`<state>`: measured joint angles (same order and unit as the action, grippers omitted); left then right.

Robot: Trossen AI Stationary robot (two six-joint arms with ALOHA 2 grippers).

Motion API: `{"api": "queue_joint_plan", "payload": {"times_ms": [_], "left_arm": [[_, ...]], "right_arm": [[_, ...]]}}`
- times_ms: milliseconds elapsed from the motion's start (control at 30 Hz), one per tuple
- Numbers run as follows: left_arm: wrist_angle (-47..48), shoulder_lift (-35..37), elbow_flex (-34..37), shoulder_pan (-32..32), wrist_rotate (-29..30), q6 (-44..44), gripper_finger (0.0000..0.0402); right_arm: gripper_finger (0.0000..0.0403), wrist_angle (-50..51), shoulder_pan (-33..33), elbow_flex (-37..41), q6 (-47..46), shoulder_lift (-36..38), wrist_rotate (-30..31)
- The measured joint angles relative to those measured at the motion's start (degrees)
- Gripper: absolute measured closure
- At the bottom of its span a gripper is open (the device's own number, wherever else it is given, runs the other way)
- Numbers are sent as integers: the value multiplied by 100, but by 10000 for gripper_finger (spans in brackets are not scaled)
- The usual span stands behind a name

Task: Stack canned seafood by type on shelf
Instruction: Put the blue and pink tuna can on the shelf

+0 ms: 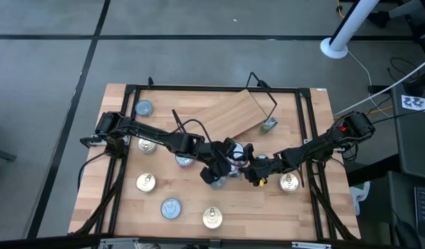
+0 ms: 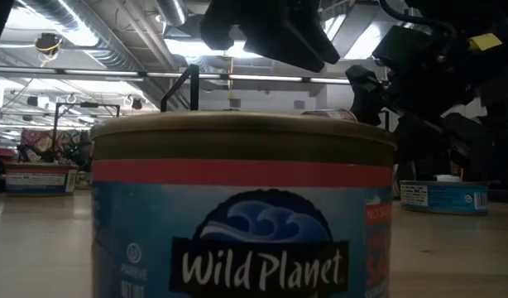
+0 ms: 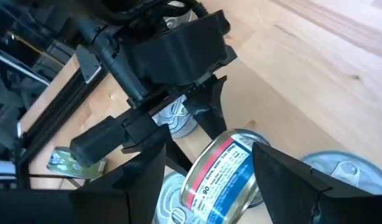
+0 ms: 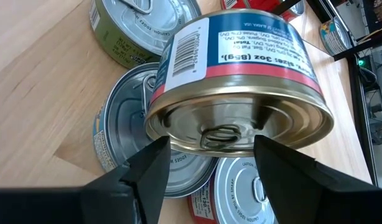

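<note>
Grey concrete floor and open ceiling pipework surround a pale wooden surface (image 1: 199, 207) in a black frame.

Shelf (image 1: 226, 114): lying askew at the far edge, empty, so stacking is not begun.

Tins: loose singles toward the left and near edges; a cluster (image 1: 230, 166) at centre.

Left gripper (image 3: 206, 186) and right gripper (image 4: 206, 168): both at that cluster, fingers spread wide either side of one tilted blue-labelled tin (image 4: 241, 81), seemingly gripping it between them, perhaps a handover.
</note>
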<state>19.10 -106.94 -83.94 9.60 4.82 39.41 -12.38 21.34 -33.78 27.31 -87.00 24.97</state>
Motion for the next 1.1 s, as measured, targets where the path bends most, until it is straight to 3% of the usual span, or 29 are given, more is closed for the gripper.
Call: {"api": "queue_joint_plan", "payload": {"times_ms": [300, 533, 1100], "left_arm": [[-280, 0, 0, 16, 53, -111, 167], [-405, 0, 0, 145, 770, -201, 166], [-659, -4, 0, 283, 752, -403, 166]], "right_arm": [[171, 1, 0, 0, -1, 0, 0], [171, 2, 0, 0, 0, 0, 0], [171, 2, 0, -2, 0, 0, 0]]}}
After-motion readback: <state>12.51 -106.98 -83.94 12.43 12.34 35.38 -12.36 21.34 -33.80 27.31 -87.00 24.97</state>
